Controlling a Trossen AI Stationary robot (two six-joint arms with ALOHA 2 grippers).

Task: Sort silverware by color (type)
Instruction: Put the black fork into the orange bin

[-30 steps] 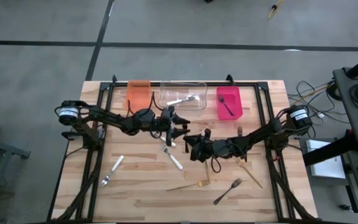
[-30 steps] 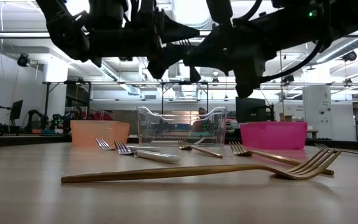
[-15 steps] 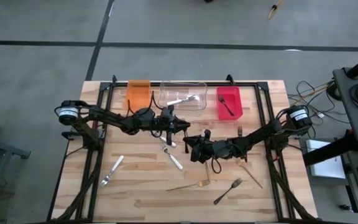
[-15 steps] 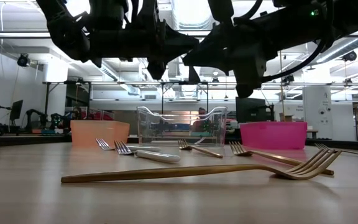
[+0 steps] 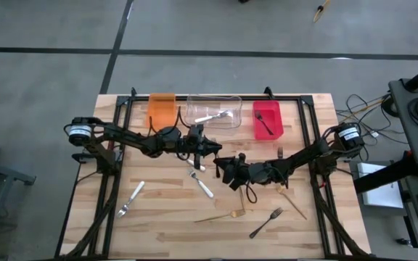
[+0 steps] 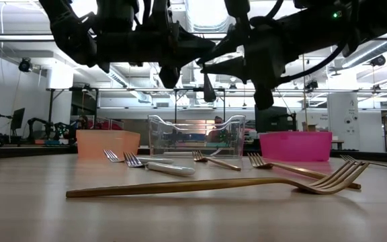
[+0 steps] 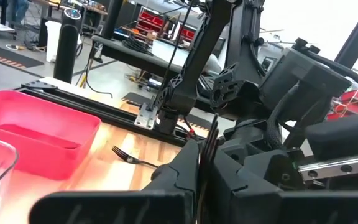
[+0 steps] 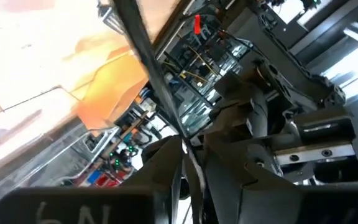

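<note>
Above table centre: left claw (image 5: 210, 149) and right claw (image 5: 225, 170) nearly touching in mid-air.

Left wrist view only: left fingers (image 7: 185, 168) pressed together on slim dark utensil (image 7: 211, 134), upright. Right claw slightly open, opening.

Low view: both claws well above table (image 6: 32, 215); gold fork (image 6: 207, 184) flat in front.

High view only: silver fork (image 5: 130, 198) front left, black fork (image 5: 265, 222) front right. Orange bin (image 5: 161, 109), clear bin (image 5: 212, 110) and red bin (image 5: 267, 119) lining far edge. Bare wood on both sides.
</note>
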